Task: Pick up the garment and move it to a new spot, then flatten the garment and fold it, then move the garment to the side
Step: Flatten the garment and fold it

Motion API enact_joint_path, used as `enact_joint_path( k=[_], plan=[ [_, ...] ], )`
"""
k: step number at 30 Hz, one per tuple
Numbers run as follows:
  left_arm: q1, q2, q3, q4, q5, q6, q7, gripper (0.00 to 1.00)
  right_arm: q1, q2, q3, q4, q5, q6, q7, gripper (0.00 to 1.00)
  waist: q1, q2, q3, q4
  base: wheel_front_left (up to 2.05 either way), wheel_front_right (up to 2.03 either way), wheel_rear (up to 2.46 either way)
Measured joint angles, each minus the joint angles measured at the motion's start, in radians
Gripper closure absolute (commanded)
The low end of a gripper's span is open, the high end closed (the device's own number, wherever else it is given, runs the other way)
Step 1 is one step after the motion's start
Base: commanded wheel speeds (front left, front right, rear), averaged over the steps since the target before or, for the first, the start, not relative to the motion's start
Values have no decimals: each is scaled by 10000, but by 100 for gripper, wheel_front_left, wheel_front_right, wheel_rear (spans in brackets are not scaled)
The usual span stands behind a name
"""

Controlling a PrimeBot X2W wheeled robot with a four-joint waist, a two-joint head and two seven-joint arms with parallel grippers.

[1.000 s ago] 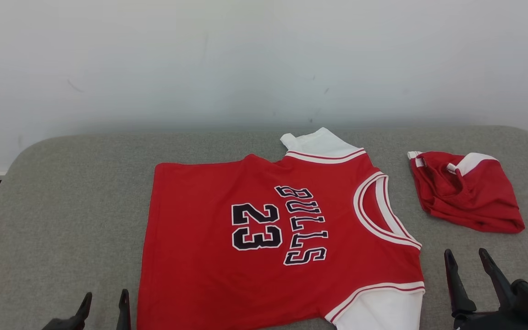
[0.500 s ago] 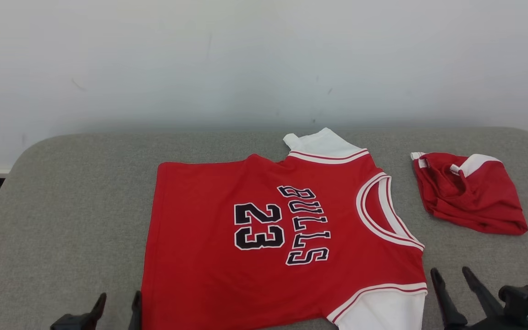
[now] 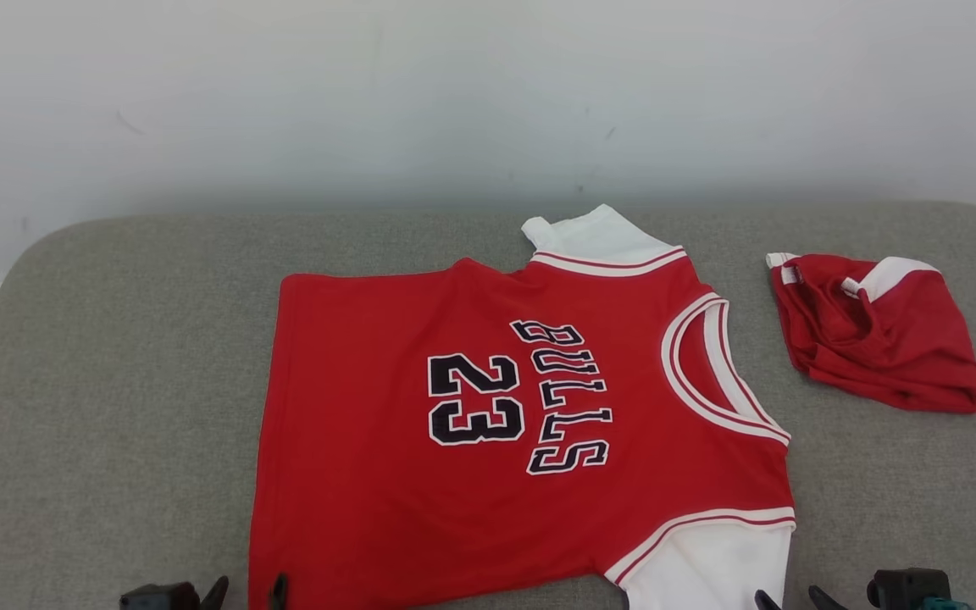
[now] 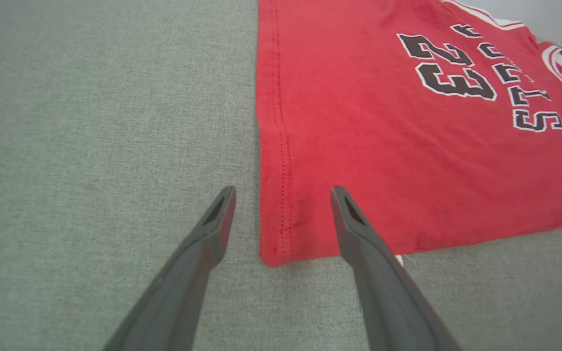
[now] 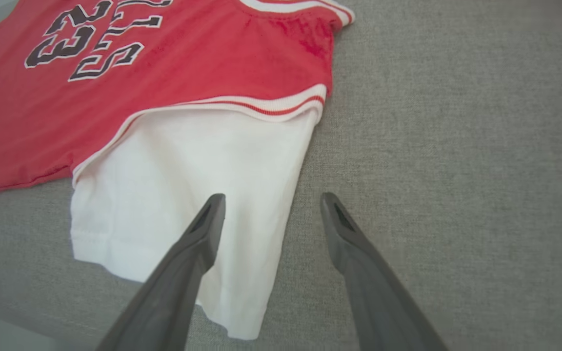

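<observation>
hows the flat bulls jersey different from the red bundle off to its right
The jersey lies spread flat; the red bundle is crumpled into a heap. The jersey covers far more of the grey surface than the red bundle does. The jersey shows black lettering, BULLS and 23; the red bundle shows none. Both are red with white trim, and they lie apart on the same surface.

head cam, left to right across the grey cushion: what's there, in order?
left gripper, fingers apart → flat red fabric jersey with white sleeves and black BULLS 23 lettering → crumpled red-and-white fabric bundle. Right gripper omitted: at the bottom edge, it overlaps jersey and bundle sideways.
</observation>
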Motion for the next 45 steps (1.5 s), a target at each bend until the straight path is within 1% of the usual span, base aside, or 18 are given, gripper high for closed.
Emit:
enact_joint_path(
  k=[7,9,13,14,15,16,17,19,25,30,32,35,37,41,43,45],
  plan=[
    [-409,-224,-38,610,-188,-138,311,0,-16,138,171,165,290,-90,880,0,1,0,370,26,0,0,0],
    [-517,-278,-63,834,-247,-169,424,0,-14,219,232,182,514,-90,1150,0,1,0,420,41,0,0,0],
    [-539,-318,-94,1258,-351,-253,715,0,-35,242,301,163,577,-96,1499,0,0,0,450,60,0,0,0],
    [-540,-337,-86,1317,-382,-265,719,0,-41,240,303,159,581,-105,1570,23,0,0,452,61,0,0,0],
    [-553,-366,-75,1363,-441,-290,721,0,-47,238,299,159,587,-109,1628,58,1,0,451,62,0,0,0],
    [-589,-372,-84,1442,-443,-341,759,20,-49,226,301,161,616,-151,1720,91,0,0,447,62,0,0,0],
    [-644,-374,-82,1524,-443,-337,794,68,-50,217,297,163,646,-192,1764,100,0,-1,442,64,0,0,0],
    [-772,-376,-73,1634,-443,-337,798,100,-49,205,295,173,656,-192,1931,100,1,0,427,68,0,0,0],
    [-903,-462,-73,1860,-445,-349,790,100,-42,201,244,90,809,-194,2102,100,1,0,356,86,0,0,0],
    [-882,-328,48,1499,-431,-316,506,100,-27,140,-259,-454,1210,-161,1898,100,0,0,296,89,0,0,0],
    [-880,-247,121,1166,-428,-247,393,100,-21,71,-558,-775,1438,-77,1753,100,1,1,271,88,0,0,0],
    [-872,-207,176,809,-426,-259,274,100,-9,-23,-955,-1191,1774,19,1576,100,1,0,240,101,0,0,0],
    [-818,-188,184,579,-435,-337,265,100,-8,-98,-1124,-1421,1887,104,1513,100,1,0,219,107,0,0,0],
    [-677,-165,190,359,-483,-357,293,100,-42,-318,-1281,-1687,1956,230,1484,100,0,0,194,123,0,0,0],
    [-686,-121,209,226,-621,-518,359,100,-133,-330,-1312,-1806,2090,334,1496,100,0,0,194,131,0,0,0],
    [-714,-88,207,109,-815,-614,491,100,-389,-357,-1325,-1860,2174,362,1582,100,0,0,200,147,0,0,0]
  ],
)
